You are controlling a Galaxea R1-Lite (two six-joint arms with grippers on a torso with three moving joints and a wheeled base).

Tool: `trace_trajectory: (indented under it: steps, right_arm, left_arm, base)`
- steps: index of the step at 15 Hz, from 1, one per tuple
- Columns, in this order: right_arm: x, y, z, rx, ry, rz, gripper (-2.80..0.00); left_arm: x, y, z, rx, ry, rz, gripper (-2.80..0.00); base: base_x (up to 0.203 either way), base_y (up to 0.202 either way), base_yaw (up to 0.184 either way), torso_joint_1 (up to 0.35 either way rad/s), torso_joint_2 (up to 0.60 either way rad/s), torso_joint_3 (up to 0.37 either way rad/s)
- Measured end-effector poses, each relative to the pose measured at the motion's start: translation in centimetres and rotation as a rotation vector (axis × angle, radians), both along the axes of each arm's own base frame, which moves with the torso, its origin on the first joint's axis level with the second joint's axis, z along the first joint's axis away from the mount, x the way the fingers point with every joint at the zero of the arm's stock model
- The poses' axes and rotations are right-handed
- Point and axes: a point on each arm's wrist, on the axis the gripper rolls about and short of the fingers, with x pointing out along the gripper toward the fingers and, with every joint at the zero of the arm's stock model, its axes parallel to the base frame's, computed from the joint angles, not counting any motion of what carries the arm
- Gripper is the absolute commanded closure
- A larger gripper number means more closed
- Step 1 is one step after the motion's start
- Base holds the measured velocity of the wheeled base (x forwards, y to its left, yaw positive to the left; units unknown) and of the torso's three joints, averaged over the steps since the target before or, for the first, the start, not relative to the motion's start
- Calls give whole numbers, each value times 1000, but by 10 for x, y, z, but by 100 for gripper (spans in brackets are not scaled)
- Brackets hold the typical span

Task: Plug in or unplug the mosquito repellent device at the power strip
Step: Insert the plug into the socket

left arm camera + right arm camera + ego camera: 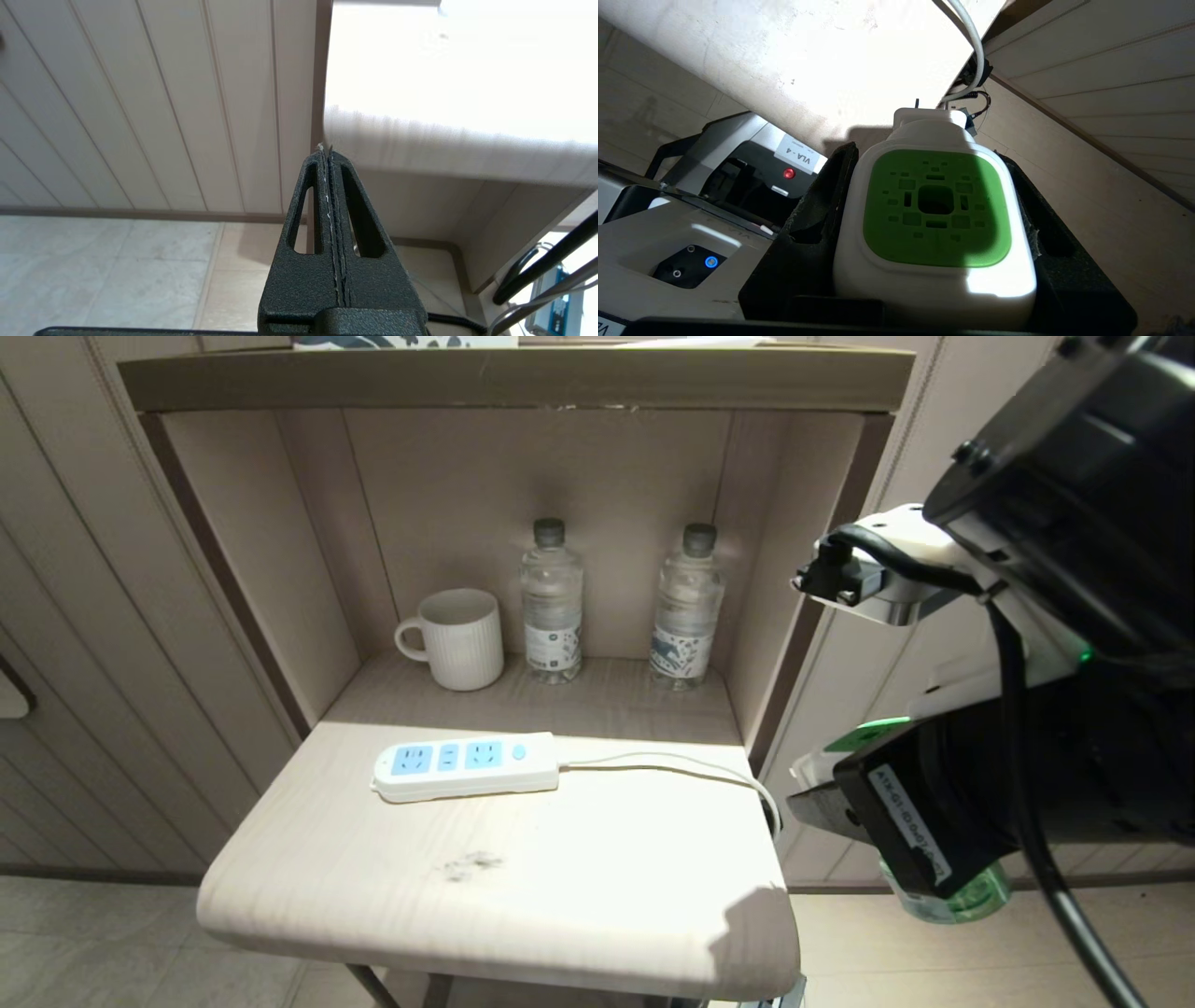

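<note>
Standing beside the pale wooden tabletop [523, 887], off its right edge, the right gripper [934, 233] clamped its jaws on the white-and-green mosquito repellent device [934, 219], prongs clear for insertion. The white power strip [467, 765] lay unoccupied, well apart. Two clear water bottles [551, 602] and a ribbed mug [457, 639] stood behind. The left gripper [329, 154] hung parked, jaws closed.

My right tool [896, 821] hides most of the repellent device [962, 899]; its prongs show at the far end in the right wrist view.
</note>
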Motion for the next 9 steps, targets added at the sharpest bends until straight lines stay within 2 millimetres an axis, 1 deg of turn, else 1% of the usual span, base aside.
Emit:
trace_trajectory:
  steps: [9]
  right_arm:
    - [2,2,-1,-2,1,-2,0]
  left_arm:
    - [0,0,0,0,0,0,0]
  base:
    - [0,0,0,222,-506,-285]
